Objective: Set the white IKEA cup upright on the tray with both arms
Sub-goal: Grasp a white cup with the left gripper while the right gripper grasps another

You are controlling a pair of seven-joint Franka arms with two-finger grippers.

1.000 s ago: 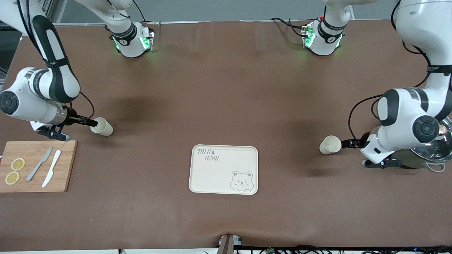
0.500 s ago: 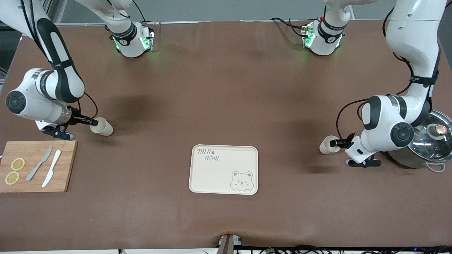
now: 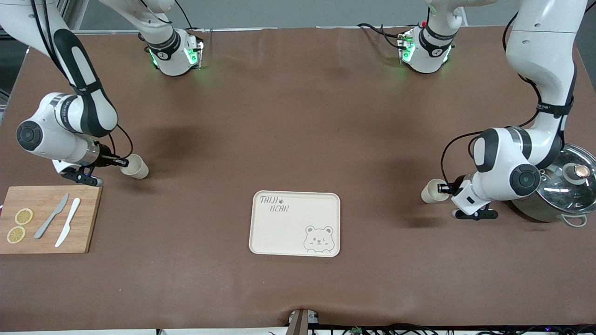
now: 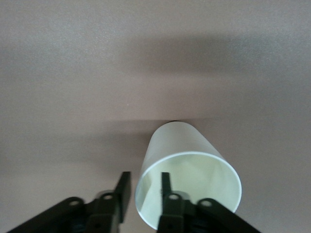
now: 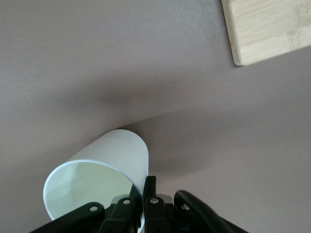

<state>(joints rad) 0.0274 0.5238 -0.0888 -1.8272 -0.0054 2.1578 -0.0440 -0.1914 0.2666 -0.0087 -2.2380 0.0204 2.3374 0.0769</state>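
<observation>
Two white cups lie on their sides on the brown table. One cup (image 3: 434, 191) lies toward the left arm's end, its mouth facing my left gripper (image 3: 443, 188). In the left wrist view my left gripper (image 4: 143, 190) is open and straddles that cup's (image 4: 181, 145) rim wall, one finger inside and one outside. The other cup (image 3: 135, 166) lies toward the right arm's end. My right gripper (image 3: 122, 162), also in the right wrist view (image 5: 143, 191), is shut on this cup's (image 5: 116, 150) rim wall. The cream tray (image 3: 279, 232) lies between them, nearer the front camera, with nothing on it.
A wooden cutting board (image 3: 86, 218) with lemon slices and two knives lies near the right gripper; its corner shows in the right wrist view (image 5: 267, 29). A steel pot with a glass lid (image 3: 565, 188) stands beside the left arm's wrist.
My left gripper has moved toward its cup and its fingers now straddle the rim. My right arm has shifted slightly, staying at its cup's rim.
</observation>
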